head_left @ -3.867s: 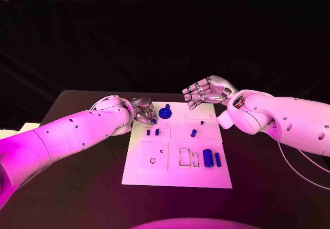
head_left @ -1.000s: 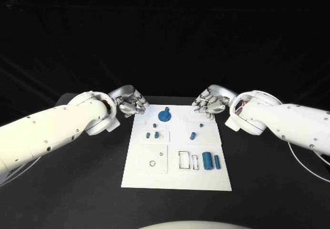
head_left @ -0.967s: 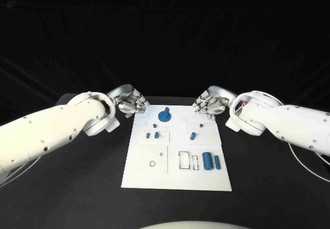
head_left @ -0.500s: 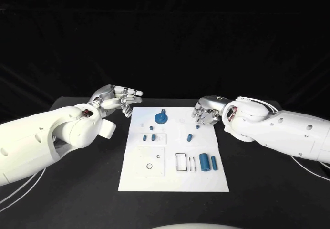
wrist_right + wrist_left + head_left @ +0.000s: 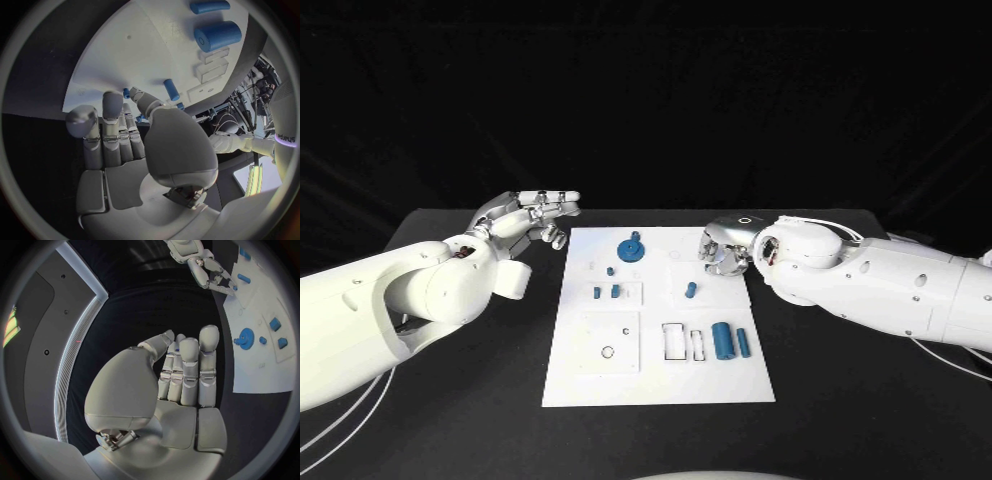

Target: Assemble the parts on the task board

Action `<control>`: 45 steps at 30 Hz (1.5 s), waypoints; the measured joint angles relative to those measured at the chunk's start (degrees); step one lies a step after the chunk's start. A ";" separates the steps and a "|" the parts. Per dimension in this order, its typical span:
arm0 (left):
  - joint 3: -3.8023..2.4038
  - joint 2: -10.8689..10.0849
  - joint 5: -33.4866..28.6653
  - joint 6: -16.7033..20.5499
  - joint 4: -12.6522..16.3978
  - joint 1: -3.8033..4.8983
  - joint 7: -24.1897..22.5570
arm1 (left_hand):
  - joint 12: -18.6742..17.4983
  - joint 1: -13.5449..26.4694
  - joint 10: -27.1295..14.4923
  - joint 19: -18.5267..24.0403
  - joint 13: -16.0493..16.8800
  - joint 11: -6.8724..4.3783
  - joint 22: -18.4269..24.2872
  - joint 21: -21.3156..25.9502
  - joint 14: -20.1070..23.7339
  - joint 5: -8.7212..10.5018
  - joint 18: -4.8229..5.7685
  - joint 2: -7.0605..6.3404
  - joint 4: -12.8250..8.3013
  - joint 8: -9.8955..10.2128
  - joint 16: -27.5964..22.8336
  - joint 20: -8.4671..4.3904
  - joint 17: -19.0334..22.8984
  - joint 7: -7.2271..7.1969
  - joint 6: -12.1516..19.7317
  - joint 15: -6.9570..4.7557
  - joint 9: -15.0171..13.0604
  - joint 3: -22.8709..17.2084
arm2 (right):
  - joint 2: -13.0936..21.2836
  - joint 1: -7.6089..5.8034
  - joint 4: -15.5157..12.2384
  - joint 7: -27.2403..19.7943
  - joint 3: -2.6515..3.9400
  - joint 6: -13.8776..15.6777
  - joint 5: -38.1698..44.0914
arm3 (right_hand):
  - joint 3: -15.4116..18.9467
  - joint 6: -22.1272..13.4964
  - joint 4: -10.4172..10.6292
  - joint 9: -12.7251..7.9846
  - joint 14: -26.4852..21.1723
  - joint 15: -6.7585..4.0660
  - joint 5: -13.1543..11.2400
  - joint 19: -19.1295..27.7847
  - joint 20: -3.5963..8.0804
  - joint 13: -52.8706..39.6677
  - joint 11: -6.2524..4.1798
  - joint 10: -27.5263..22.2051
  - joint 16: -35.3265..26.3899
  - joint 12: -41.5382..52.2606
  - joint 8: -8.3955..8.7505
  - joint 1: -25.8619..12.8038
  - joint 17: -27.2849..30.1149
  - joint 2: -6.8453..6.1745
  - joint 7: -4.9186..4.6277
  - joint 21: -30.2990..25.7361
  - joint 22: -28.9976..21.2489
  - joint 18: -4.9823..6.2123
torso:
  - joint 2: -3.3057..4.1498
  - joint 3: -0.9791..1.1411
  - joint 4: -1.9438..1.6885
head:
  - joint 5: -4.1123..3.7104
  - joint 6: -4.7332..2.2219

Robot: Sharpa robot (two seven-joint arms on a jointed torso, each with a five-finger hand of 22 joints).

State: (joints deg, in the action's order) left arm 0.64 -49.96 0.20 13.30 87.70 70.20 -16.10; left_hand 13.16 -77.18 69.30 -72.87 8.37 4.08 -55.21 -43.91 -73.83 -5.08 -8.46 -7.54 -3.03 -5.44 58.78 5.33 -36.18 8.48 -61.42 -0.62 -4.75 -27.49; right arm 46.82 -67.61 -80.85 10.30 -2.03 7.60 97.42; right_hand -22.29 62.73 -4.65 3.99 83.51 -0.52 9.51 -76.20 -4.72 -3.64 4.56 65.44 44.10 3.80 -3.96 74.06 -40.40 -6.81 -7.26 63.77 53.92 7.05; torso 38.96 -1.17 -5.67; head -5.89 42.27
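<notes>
White task board [image 5: 661, 385] mid-table, no legible writing, long axis running away from robot, blue cylinder [image 5: 723, 340] lying along it, left hand [image 5: 524, 215] empty, fingers extended, right hand [image 5: 724, 246] empty, fingers loosely apart, over board's far right edge.

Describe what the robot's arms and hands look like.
Both arms are bulky, smooth white shells dotted with small dark holes. Each ends in a silver metallic hand: left hand, right hand, with segmented fingers and pale rounded tips. Thin white cables trail beside the arms.
</notes>
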 measured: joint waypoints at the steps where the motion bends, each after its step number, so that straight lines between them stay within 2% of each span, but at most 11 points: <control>1: 0.00 -0.04 -0.18 0.00 0.07 -0.01 -0.09 | 0.00 0.00 0.00 0.00 0.00 0.00 0.14 0.31 0.00 0.00 0.00 0.00 -0.15 0.00 0.00 0.00 0.17 0.00 0.00 0.00 0.03 0.15 | -0.04 0.03 0.04 0.00 0.00 -0.13 0.05 | 0.00 0.00 0.00 0.00 0.00 0.00 0.00 0.00 0.00 0.00 0.00 0.00 0.12 0.00 0.00 0.00 -0.18 0.00 0.00 0.07 0.19 0.00 | 0.00 -0.01 0.00 | 0.04 0.02; 7: 0.00 -0.20 -0.97 0.01 0.19 -0.05 -0.49 | 0.62 0.41 -0.41 0.41 0.25 0.00 1.25 1.97 0.68 0.67 0.01 -0.41 0.42 0.00 -0.83 0.00 1.31 0.00 0.00 0.24 0.12 1.81 | -0.20 0.19 0.25 0.01 0.00 -0.87 0.24 | 0.00 0.00 0.00 0.00 0.12 0.12 0.00 0.00 0.00 0.00 -0.08 -0.09 1.35 0.24 0.00 0.01 -1.33 0.01 0.00 1.20 1.54 0.00 | -0.03 0.03 0.10 | 0.24 0.30; 12: 0.00 -0.24 -1.30 0.00 0.19 -0.07 -0.58 | 1.05 0.13 -0.54 0.82 0.40 -0.12 1.92 2.86 1.04 0.26 0.01 -0.13 0.26 -0.29 -1.06 0.00 1.92 0.00 0.01 0.02 0.17 1.97 | -0.33 0.29 0.53 0.09 0.00 -1.40 0.25 | -0.56 0.85 -0.36 0.25 0.21 0.21 -0.07 -0.87 0.00 -0.02 -0.21 0.90 4.26 1.01 0.00 1.11 -4.18 1.12 -0.24 3.90 4.65 0.01 | -0.03 0.03 0.12 | 0.38 0.44; 13: 0.00 -0.27 -1.35 -0.01 0.19 -0.07 -0.58 | 1.05 -0.04 -0.62 0.82 0.45 -0.20 2.05 3.05 1.04 0.23 -0.03 0.03 0.26 -0.29 -1.21 0.00 2.02 0.00 0.01 0.02 0.17 1.96 | -0.37 0.32 0.55 0.10 0.00 -1.48 0.25 | -0.90 1.24 -0.41 0.33 0.21 0.21 -0.36 -1.11 0.01 -0.05 -0.28 1.24 4.90 1.02 -0.08 1.21 -4.81 1.22 -0.20 4.44 5.34 0.00 | -0.03 0.03 0.13 | 0.38 0.48; 15: 0.00 -0.31 -1.42 -0.03 0.19 -0.08 -0.58 | 1.05 -0.23 -0.62 0.82 0.46 -0.20 2.24 3.30 1.04 0.23 -0.87 0.23 0.10 -0.29 -1.22 0.00 2.23 0.00 0.01 0.02 0.17 2.12 | -0.48 0.41 0.58 0.12 0.04 -1.64 0.25 | -1.59 2.25 -0.62 0.46 0.54 -0.12 -1.25 -1.89 0.19 -0.10 -0.62 2.31 6.75 1.64 -0.65 1.95 -6.62 1.95 -0.03 6.18 7.42 -0.90 | -0.04 0.04 0.13 | 0.44 0.55; 22: 0.01 -0.43 -1.58 -0.06 0.21 -0.08 -0.58 | 1.05 -0.23 -0.82 0.82 0.46 0.00 2.46 3.64 1.24 -0.01 -0.87 0.23 0.10 -0.29 -1.22 0.00 2.43 -0.01 0.01 0.21 0.17 2.12 | -0.86 0.54 0.81 0.43 0.18 -1.77 0.30 | -2.63 3.82 -0.56 0.80 0.53 -0.11 -5.21 -2.31 0.21 -0.18 -1.08 3.46 9.80 1.74 -1.07 1.92 -9.50 2.92 0.34 9.05 10.82 -0.90 | -0.05 0.03 0.07 | 0.59 0.87; 27: 0.01 -0.49 -1.63 -0.06 0.28 -0.08 -0.57 | 1.28 -0.23 -0.82 1.02 0.52 0.00 2.72 3.97 1.43 -0.01 -0.87 0.23 0.10 -0.29 -1.54 0.21 2.69 -0.01 0.01 0.03 0.17 2.12 | -1.25 0.69 1.01 0.92 0.32 -1.80 0.55 | -2.79 4.01 -0.41 0.88 0.53 -0.11 -6.24 -2.51 0.28 -0.24 -0.90 3.64 10.95 1.89 -1.13 1.57 -10.61 3.26 0.44 9.98 12.02 -1.00 | -0.06 0.03 0.08 | 0.73 1.10; 28: 0.01 -0.50 -1.64 -0.06 0.29 -0.08 -0.57 | 1.28 -0.23 -0.82 1.02 0.52 0.00 2.72 3.97 1.44 -0.01 -0.87 0.23 0.10 -0.29 -1.54 0.21 2.69 -0.01 0.01 0.03 0.17 2.12 | -1.31 0.72 1.01 1.01 0.34 -1.80 0.60 | -2.77 4.08 -0.39 0.88 0.53 -0.11 -6.33 -2.85 0.28 -0.23 -0.90 3.64 11.36 1.90 -1.13 1.57 -10.99 3.26 0.37 10.30 12.40 -1.71 | -0.06 0.03 0.10 | 0.74 1.14; 33: 0.01 -0.51 -1.66 -0.06 0.29 -0.09 -0.54 | 1.28 -0.23 -0.81 1.23 0.51 0.00 2.93 4.30 1.44 -0.01 -0.87 0.23 0.10 -0.29 -1.54 0.00 2.92 -0.01 0.01 0.03 0.16 2.11 | -1.51 0.84 0.96 1.47 0.39 -1.69 0.89 | -2.45 4.10 -0.07 0.90 0.53 -0.11 -6.33 -2.91 0.21 -0.14 -0.81 3.73 11.99 1.96 -1.13 1.04 -11.73 3.18 0.38 10.54 13.08 -1.78 | -0.09 0.03 0.21 | 0.73 1.29; 37: 0.01 -0.48 -1.66 -0.08 0.28 -0.09 -0.51 | 1.28 -0.53 -0.81 1.22 0.51 0.00 3.19 4.57 1.47 -0.01 -0.87 0.53 0.10 -0.29 -1.78 0.00 3.11 -0.01 0.01 0.06 0.16 2.11 | -1.36 1.03 0.66 1.85 0.33 -0.97 1.04 | -2.30 4.11 0.08 0.90 0.53 -0.11 -6.33 -2.91 0.21 -0.05 -0.92 3.85 12.54 1.96 -1.13 1.03 -12.17 3.19 0.38 11.03 13.50 -1.78 | -0.14 0.03 0.19 | 0.49 1.32; 45: 0.01 -0.44 -1.58 -0.15 0.02 -0.13 -0.47 | 1.67 -0.76 -1.23 1.64 0.57 0.00 3.64 5.32 1.84 -0.01 -0.87 0.76 -0.07 -0.51 -2.03 0.00 3.65 -0.01 0.01 0.02 0.22 2.27 | 0.13 1.44 -1.39 2.94 0.13 2.62 1.05 | -3.02 4.43 -0.18 0.94 0.53 -0.53 -6.34 -3.33 0.20 -0.12 -1.32 4.25 13.86 1.94 -1.11 1.44 -13.45 3.59 0.72 12.14 14.91 -1.78 | -0.20 0.02 0.04 | 0.27 1.30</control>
State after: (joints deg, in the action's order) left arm 0.65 -50.40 -1.38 13.15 87.73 70.07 -16.57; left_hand 14.83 -77.94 68.08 -71.24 8.94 4.08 -51.56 -38.59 -72.00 -5.08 -9.33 -6.78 -3.10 -5.96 56.75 5.33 -32.52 8.47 -61.41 -0.60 -4.53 -25.22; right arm 46.96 -66.17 -82.24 13.24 -1.90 10.22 98.46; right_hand -25.32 67.16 -4.83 4.93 84.04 -1.05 3.17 -79.52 -4.52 -3.76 3.24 69.69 57.96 5.75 -5.07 75.50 -53.86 -3.22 -6.54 75.91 68.82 5.27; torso 38.76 -1.15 -5.63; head -5.62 43.57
